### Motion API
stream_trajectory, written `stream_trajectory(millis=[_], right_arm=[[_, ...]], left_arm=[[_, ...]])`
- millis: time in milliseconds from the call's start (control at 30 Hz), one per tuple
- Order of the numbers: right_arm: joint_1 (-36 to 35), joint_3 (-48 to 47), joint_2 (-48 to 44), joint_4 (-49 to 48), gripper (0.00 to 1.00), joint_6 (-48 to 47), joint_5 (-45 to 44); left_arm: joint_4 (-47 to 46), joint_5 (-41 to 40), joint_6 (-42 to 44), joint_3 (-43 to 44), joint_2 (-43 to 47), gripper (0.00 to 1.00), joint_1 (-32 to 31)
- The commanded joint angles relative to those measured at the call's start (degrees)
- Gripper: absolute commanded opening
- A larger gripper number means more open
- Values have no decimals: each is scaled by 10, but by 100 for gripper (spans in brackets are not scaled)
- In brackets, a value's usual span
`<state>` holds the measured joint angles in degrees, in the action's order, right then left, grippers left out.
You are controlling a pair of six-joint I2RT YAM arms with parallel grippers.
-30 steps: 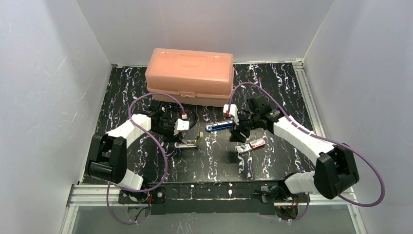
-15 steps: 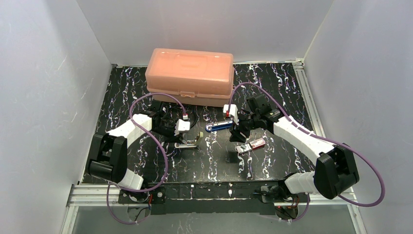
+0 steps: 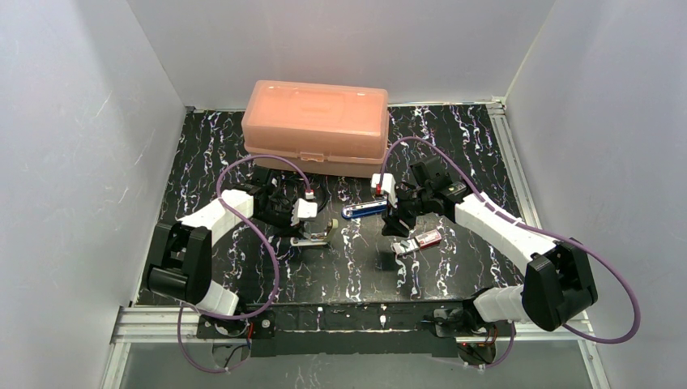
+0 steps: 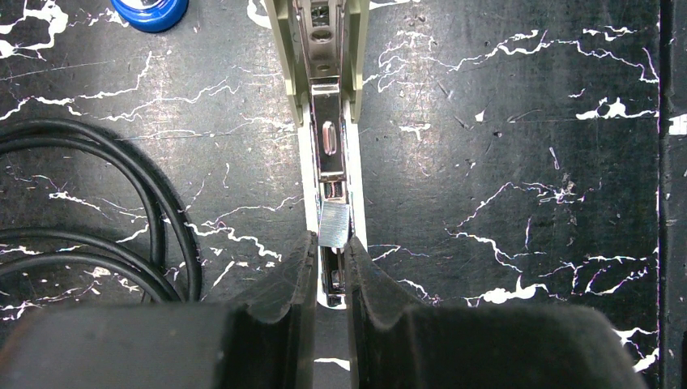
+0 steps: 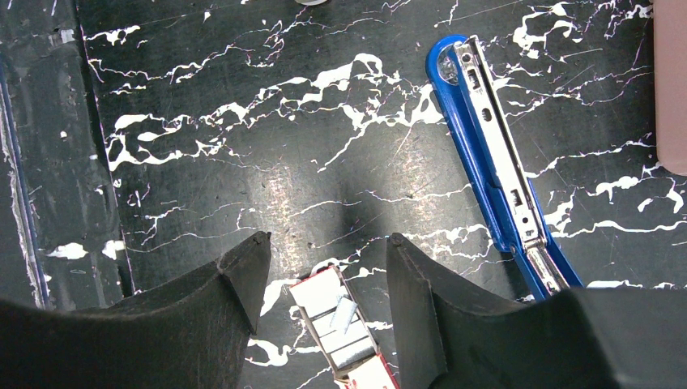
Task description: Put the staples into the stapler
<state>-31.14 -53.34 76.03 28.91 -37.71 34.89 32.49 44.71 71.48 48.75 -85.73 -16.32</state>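
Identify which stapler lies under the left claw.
The beige stapler, right under the left claw, which pinches a staple strip; the blue stapler lies by the right claw.

The left gripper (image 4: 330, 241) is pinching a silvery staple strip (image 4: 334, 223) over the opened beige stapler (image 4: 327, 97), beside a black cable (image 4: 154, 203).

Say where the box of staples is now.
In the top view the box of staples lies right of centre, on the near side of the blue stapler; the right wrist view shows it beneath the open right claw.
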Motion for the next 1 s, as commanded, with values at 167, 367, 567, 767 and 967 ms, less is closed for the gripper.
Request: stream_trajectory(millis=[167,367,567,767,967], right_arm=[[3,6,-2,-6,62,-5,7],[2,6,-2,-7,62,-5,8],[4,7,-5,-5,62,-6,8],[3,7,-6,-5,62,-7,9],[3,7,-6,-5,62,-6,8]], left_arm=[[-4,-13,-40,-1,18,0,-5],[-4,-13,-56,-3,40,0,-4],[-21,-4,-79,-18,68,0,-4],[-13,-9,-72,-18,58,0,-5],[-4,-10,-49,-10,39,0,-5]])
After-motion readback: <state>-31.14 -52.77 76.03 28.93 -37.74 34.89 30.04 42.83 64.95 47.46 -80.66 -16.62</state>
